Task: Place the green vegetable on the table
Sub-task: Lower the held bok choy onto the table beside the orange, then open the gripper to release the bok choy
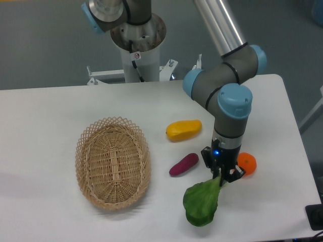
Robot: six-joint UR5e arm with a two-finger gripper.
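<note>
Pincer state: we saw the pincer (221,175) clamped on the pale stalk end of the green vegetable (202,203), its fingers closed around that narrow top.

Vegetable position: it hung down and toward the camera from the pincer, over the near right part of the tabletop (45,131); we could not tell whether the leaf tip was already touching the surface or was just above it.

Long axis: it ran from the stalk in the pincer, down and slightly to the picture's left, to the broad dark leaf at the bottom, so the vegetable was tilted rather than plumb.

Direction from pincer: the bulk of the leaf lay below the fingers and a little to their left in the picture, on the side away from the orange (247,163).

Neighbours: the orange sat just beside the pincer, partly hidden behind it; the purple piece (183,164) lay near the stalk on the other side; the yellow fruit (183,129) was farther back; the wicker basket (113,162) stood well apart.

Nearer arm: only one arm was at work, and it held the thing.

Step in hand: we judged it to be the lowering before release.

Next move: we thought the leaf would need to rest along its tilt, on the bare surface in front of the purple piece, before the fingers parted.
</note>
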